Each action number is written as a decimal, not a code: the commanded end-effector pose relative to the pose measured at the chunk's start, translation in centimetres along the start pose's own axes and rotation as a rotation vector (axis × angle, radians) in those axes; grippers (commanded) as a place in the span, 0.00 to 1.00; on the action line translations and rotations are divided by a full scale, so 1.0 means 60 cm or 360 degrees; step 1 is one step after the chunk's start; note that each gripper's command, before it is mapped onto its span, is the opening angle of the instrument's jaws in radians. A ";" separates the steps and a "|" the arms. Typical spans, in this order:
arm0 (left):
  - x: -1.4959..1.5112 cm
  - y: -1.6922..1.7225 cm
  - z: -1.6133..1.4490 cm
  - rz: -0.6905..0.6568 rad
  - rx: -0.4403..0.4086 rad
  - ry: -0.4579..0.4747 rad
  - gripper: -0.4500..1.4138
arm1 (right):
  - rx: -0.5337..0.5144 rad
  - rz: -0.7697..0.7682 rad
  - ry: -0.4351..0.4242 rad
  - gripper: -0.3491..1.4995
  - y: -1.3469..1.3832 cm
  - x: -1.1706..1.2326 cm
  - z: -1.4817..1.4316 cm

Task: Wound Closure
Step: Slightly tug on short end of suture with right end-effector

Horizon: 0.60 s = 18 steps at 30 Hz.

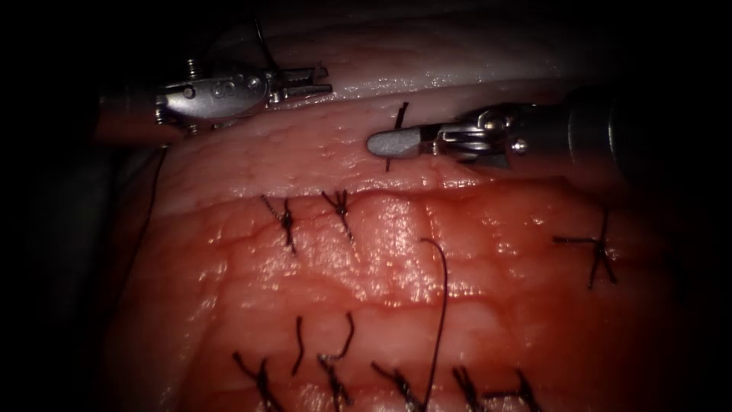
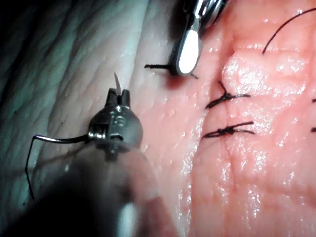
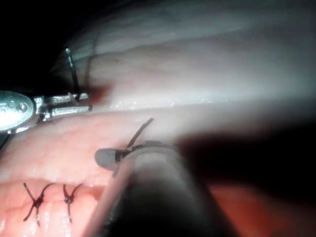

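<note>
Dim endoscope view fades to black at the left and right edges, glare glints on the wet tissue [image 1: 396, 229] at centre, and wrist views blur their near shafts.

No readable text, label, brand, number or sign can be made out in any view. Faint stamped marks are seen on the metal wrist of the left tool [image 1: 301, 80] in the endoscope view and the left wrist view, but they cannot be read as letters or digits.
</note>
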 end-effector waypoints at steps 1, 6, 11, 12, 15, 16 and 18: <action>-0.0002 -0.0003 0.0014 0.0002 0.0001 0.0003 0.00 | -0.0010 0.0001 -0.0004 0.84 0.0000 -0.0003 0.0025; -0.0004 -0.0001 0.0012 0.0005 0.0000 0.0003 0.00 | -0.0011 -0.0044 0.0027 0.35 -0.0009 0.0000 0.0045; -0.0005 -0.0002 0.0010 0.0006 -0.0004 0.0005 0.00 | 0.0045 -0.0251 0.0231 0.00 -0.0013 0.0008 0.0045; -0.0006 -0.0003 0.0009 0.0007 -0.0004 0.0006 0.00 | 0.0016 -0.0301 0.0283 0.00 -0.0012 0.0008 0.0043; -0.0007 -0.0004 0.0009 0.0007 -0.0006 0.0006 0.00 | 0.0003 -0.0432 0.0370 0.00 -0.0005 0.0005 0.0031; -0.0007 -0.0005 0.0009 0.0008 -0.0006 0.0006 0.00 | 0.0013 -0.0466 0.0399 0.00 -0.0003 0.0003 0.0026; -0.0008 -0.0004 0.0010 0.0008 -0.0005 0.0006 0.00 | 0.0025 -0.0582 0.0447 0.00 0.0000 0.0001 0.0016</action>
